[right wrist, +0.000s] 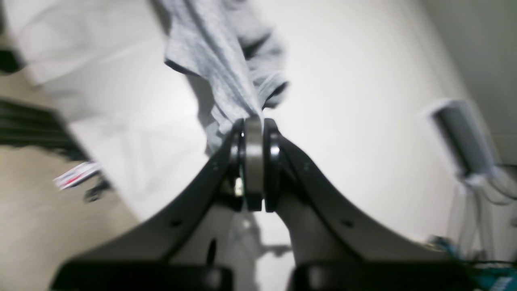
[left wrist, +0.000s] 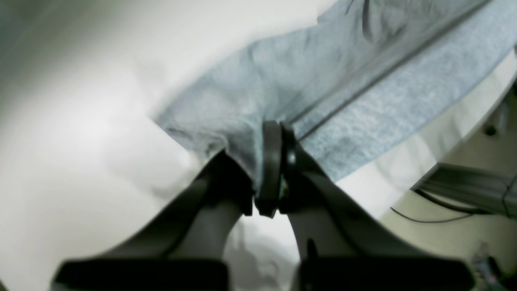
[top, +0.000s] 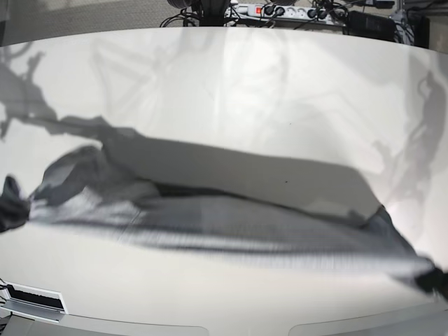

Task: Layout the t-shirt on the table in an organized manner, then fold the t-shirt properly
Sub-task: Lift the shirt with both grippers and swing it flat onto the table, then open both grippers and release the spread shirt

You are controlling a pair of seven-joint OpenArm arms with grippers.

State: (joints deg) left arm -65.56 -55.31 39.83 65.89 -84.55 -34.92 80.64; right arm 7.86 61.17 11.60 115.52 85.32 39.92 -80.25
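The heather-grey t-shirt (top: 245, 224) hangs stretched and motion-blurred across the near part of the off-white table (top: 224, 98), held between both grippers. At the far left of the base view, my right gripper (top: 10, 206) is shut on one bunched end. In its wrist view the jaws (right wrist: 253, 121) pinch grey fabric (right wrist: 214, 52) above the table (right wrist: 363, 101). At the far right, my left gripper (top: 434, 280) is shut on the other end. Its wrist view shows the jaws (left wrist: 278, 129) clamped on the shirt (left wrist: 323, 81) next to a stitched hem. No lettering shows.
A power strip with cables (top: 280, 10) lies beyond the table's far edge. The table's rounded near edge (top: 210, 325) runs just below the shirt. Floor with a cable (left wrist: 428, 220) and a metal frame (left wrist: 464, 186) shows past the table's side. A grey post (right wrist: 464, 137) stands at the right.
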